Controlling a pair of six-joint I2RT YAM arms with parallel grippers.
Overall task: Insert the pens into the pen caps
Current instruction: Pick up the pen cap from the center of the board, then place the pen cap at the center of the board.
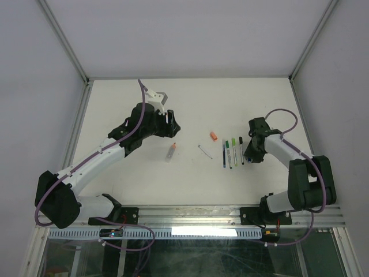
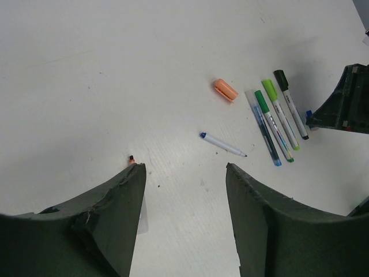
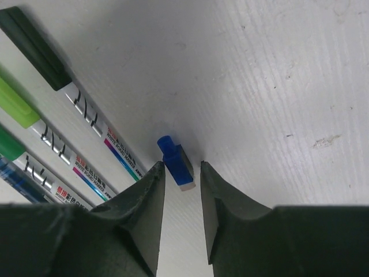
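Note:
Several capped pens, blue (image 2: 266,134), green (image 2: 273,124), light green (image 2: 280,112) and black (image 2: 291,104), lie side by side; they also show in the top view (image 1: 233,152). A thin white pen with a blue end (image 2: 222,144) lies alone. An orange cap (image 2: 225,89) lies beyond it. An orange-tipped pen (image 1: 172,151) is mostly hidden under my left finger (image 2: 109,213). My left gripper (image 2: 184,167) is open and empty above the table. My right gripper (image 3: 181,164) is low at the table, its jaws narrowly open on either side of a blue cap (image 3: 176,161), with a gap at the right finger.
White walls with metal frame rails (image 1: 75,121) enclose the white table (image 1: 190,98). My right gripper (image 1: 251,154) sits just right of the pen row. My left gripper (image 1: 171,124) hovers left of centre.

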